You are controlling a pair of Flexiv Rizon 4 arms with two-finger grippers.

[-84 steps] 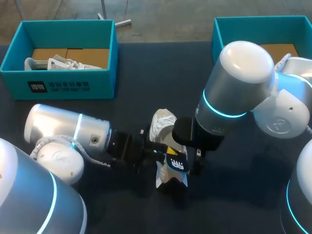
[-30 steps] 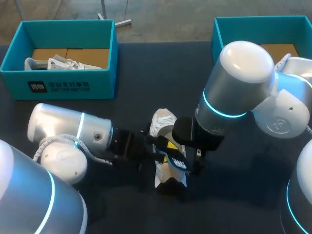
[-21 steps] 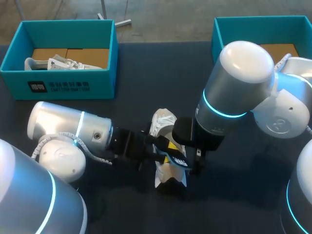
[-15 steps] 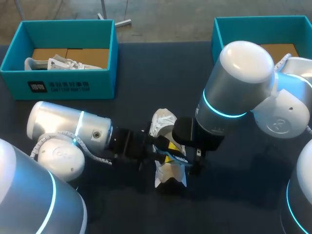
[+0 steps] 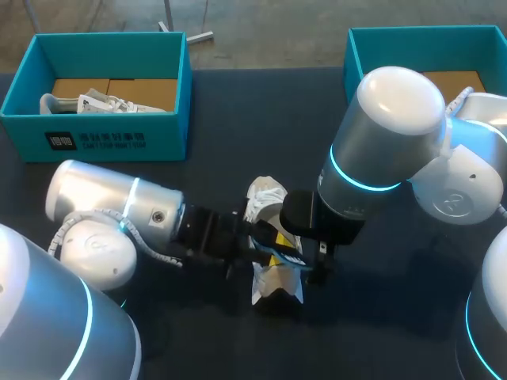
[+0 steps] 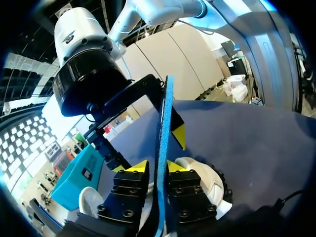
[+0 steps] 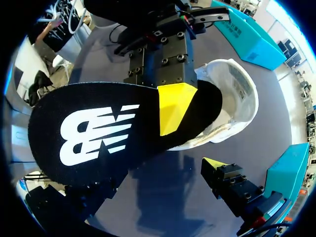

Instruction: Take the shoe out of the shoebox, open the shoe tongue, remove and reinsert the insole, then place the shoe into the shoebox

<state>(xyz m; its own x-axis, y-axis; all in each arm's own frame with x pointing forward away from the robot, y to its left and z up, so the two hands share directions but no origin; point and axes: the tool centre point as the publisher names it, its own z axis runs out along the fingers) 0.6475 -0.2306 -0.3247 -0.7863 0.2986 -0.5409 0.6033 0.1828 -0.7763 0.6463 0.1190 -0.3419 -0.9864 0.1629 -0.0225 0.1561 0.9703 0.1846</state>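
So in the last few seconds the left gripper (image 6: 154, 168) has nudged in toward the white shoe (image 5: 265, 198) and rolled the insole (image 6: 164, 123). From above its printed face used to show, and now it's mostly edge-on and sitting over the shoe's opening. The grip hasn't changed: both yellow tips are clamped on the insole's edge. The shoe sits on the table right under that gripper. The right gripper (image 7: 155, 182) is parked just beside it, fingers spread and not pinching anything as far as I can tell. Looks to me like the reinsert step is underway, insole out but lining up. The teal shoebox (image 5: 420, 30) is well away from both grippers, so boxing comes later.
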